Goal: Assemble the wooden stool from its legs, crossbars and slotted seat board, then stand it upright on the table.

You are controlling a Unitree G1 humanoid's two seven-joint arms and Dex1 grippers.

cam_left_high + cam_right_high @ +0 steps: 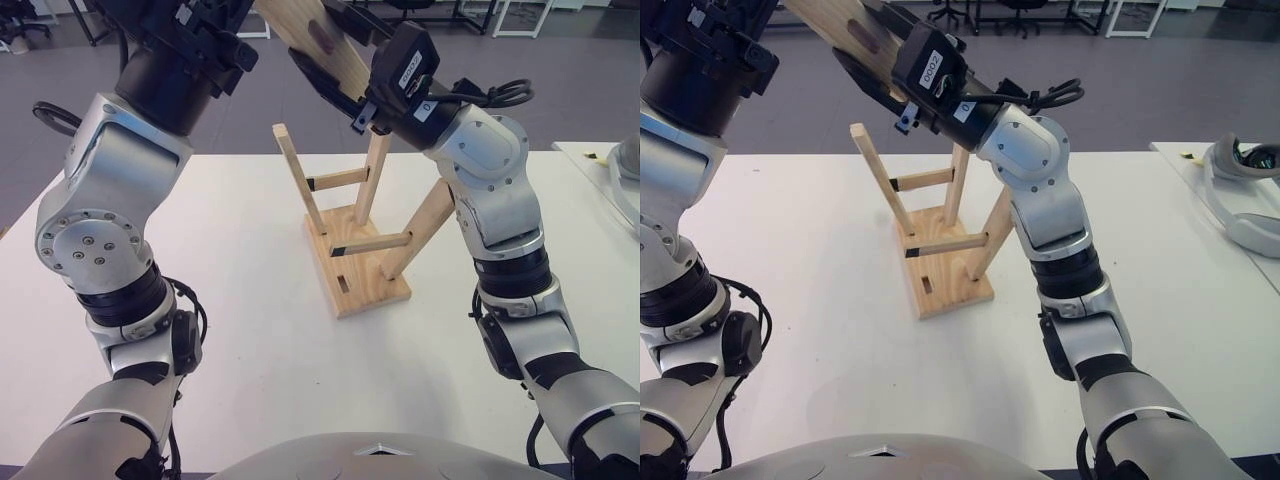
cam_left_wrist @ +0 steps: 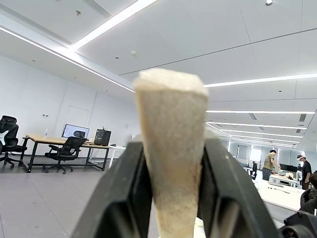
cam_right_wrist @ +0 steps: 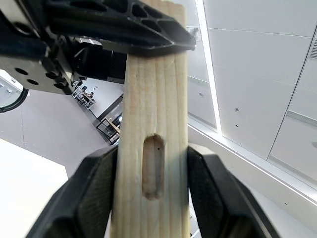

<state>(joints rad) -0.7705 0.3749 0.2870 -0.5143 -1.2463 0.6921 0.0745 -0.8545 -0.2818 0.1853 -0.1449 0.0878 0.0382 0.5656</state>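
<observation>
- Left wrist view: the left gripper (image 2: 171, 173) is clamped on the narrow edge of a slotted board (image 2: 171, 124), with one black finger pressed to each face. The board's pale end juts past the fingers (image 2: 124, 198) into open air under the ceiling.
- Right wrist view: the right gripper (image 3: 152, 163) grasps the same board by its two long edges, level with an oval slot in its face. At the board's far end a finger of the left gripper lies across it.
- Left eye view: both arms are raised and hold the board slanting in the air above the far half of the worktop (image 1: 230, 300).
  - Under it a base board (image 1: 365, 295) lies flat near the worktop's middle, closer to the far edge than the near one, with a slot showing toward its near end.
  - Three legs (image 1: 300, 180) stand up from it. The one toward the left edge leans outward. The top of the middle one is hidden behind the right wrist, so I cannot tell whether it touches the held board.
  - Two crossbars (image 1: 370, 243) are fixed to the legs, the nearer one at its right end only.
  - The right forearm passes just beside the leg nearest the right edge.
  - A wide stretch of worktop runs from the base board to the left edge, and another to the near edge.
- Right eye view: a neighbouring table (image 1: 1188, 168) stands just beside the worktop's right edge. It carries a headset (image 1: 1240, 190), well apart from the stool parts. A strip of worktop lies between the right arm and that edge.
</observation>
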